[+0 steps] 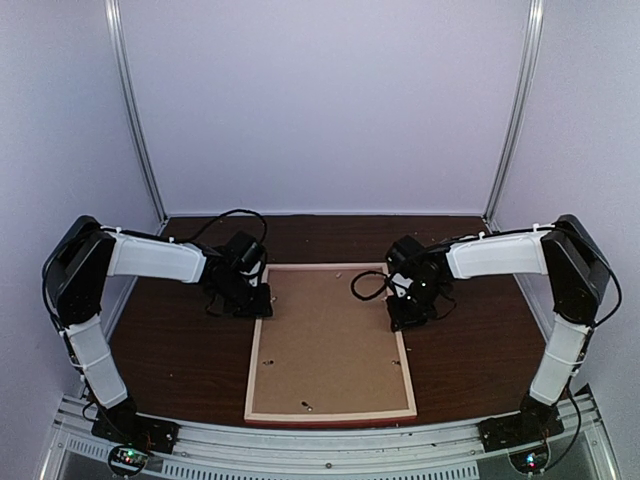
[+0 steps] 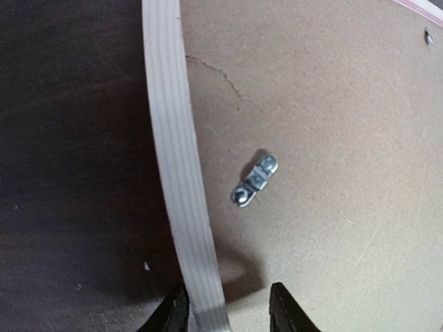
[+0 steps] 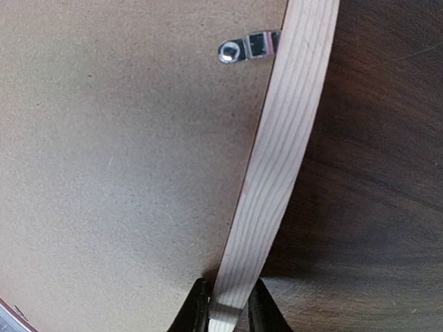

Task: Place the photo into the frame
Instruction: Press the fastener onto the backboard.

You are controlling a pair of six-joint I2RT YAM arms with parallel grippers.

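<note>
**A:** How does the right gripper point(image 3: 228, 309) stand?

**B:** Clamped. Its fingers point(image 3: 197, 311) press both sides of the right bar of the frame point(image 3: 284, 138), with no gap showing.

**A:** And the left gripper point(image 2: 228, 311)?

**B:** Spread. It straddles the left bar, the outer finger against the wood and the inner one apart from it, over the backing board point(image 2: 332, 124).

**A:** Where does the frame lie?

**B:** Flat on the dark table point(image 1: 180, 350), back upward, its near bar at the table's near edge, between the two arm bases. The brown board fills the opening.

**A:** Anything on the board?

**B:** A metal clip point(image 2: 255, 181) near the left bar, not touching it. A second clip by the right bar reaches the wood.
</note>
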